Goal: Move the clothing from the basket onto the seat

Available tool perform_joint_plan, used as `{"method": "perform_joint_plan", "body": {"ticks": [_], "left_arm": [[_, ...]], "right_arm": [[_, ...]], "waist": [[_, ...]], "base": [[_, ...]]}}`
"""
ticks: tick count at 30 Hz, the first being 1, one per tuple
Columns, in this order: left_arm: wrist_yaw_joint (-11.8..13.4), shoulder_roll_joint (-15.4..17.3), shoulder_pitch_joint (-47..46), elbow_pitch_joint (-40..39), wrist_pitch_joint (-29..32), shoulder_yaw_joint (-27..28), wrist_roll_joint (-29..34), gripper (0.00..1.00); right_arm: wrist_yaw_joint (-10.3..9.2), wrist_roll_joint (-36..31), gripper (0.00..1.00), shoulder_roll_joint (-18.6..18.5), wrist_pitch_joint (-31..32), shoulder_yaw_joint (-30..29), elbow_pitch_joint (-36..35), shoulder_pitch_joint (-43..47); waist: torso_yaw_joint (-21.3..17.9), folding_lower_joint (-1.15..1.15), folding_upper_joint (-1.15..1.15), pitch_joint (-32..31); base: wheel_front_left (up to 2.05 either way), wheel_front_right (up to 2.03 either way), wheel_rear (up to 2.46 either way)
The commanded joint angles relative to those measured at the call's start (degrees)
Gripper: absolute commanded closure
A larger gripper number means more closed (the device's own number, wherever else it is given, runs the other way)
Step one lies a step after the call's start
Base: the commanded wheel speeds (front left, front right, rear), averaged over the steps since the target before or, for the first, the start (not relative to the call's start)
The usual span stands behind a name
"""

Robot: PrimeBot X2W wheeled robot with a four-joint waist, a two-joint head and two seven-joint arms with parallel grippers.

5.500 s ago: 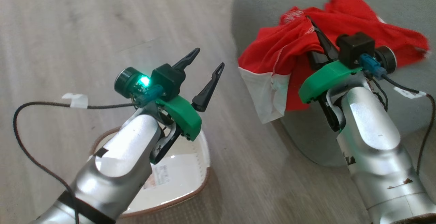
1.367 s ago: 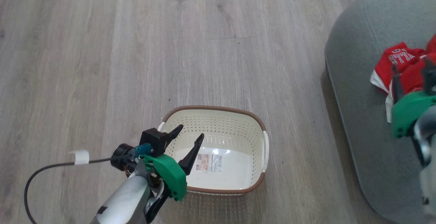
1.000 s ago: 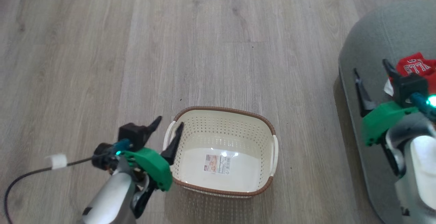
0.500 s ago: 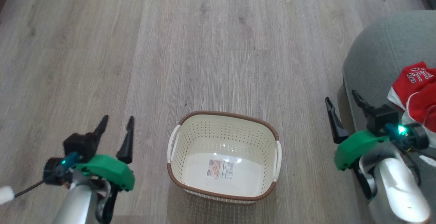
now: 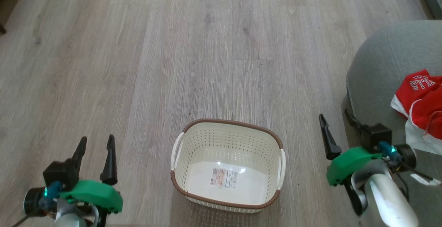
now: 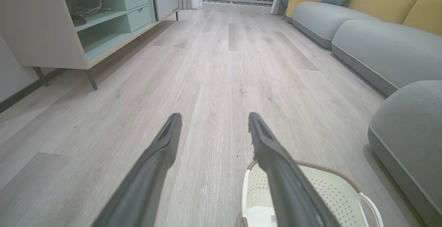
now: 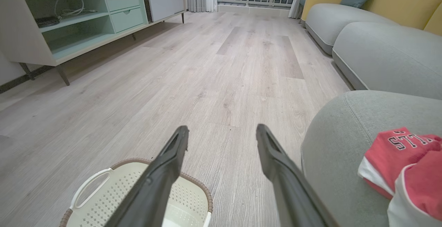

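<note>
The cream perforated basket (image 5: 228, 164) with a brown rim stands on the wood floor; inside I see only a label on its bottom. It also shows low in the left wrist view (image 6: 331, 192) and the right wrist view (image 7: 114, 196). The red and white clothing (image 5: 423, 106) lies on the grey seat (image 5: 383, 64) at the right; in the right wrist view the clothing (image 7: 404, 164) rests on the seat (image 7: 338, 147). My left gripper (image 5: 96, 144) hangs open left of the basket. My right gripper (image 5: 335, 118) is open between basket and seat. Both hold nothing.
A pale low cabinet with open green shelves (image 6: 83, 26) stands along the left wall. Grey sofa sections with yellow cushions (image 6: 366, 19) line the right side. Bare wood floor (image 5: 207, 47) stretches ahead of the basket.
Both arms have drawn back and apart to either side of the basket, the right one off the seat, with the clothing left lying there. The head view has shifted as well.
</note>
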Motion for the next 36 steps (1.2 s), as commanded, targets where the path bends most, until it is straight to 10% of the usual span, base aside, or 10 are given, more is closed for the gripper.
{"method": "perform_joint_plan", "body": {"ticks": [1, 36], "left_arm": [[-0.3, -0.1, -0.9, -2.9, -0.7, 2.7, 1.1, 0.0], [-2.1, -2.4, 2.4, -2.3, -0.7, 5.5, 1.9, 0.0]], "right_arm": [[-0.02, 0.6, 0.0, 0.6, -0.9, 1.1, -1.0, -0.1], [-0.02, 1.9, 0.0, 1.4, -1.1, 0.0, -3.4, 2.0]], "waist": [[0.0, 0.0, 0.0, -0.4], [-1.5, 0.0, 0.0, -2.5]], "base": [[0.0, 0.0, 0.0], [0.0, 0.0, 0.0]]}}
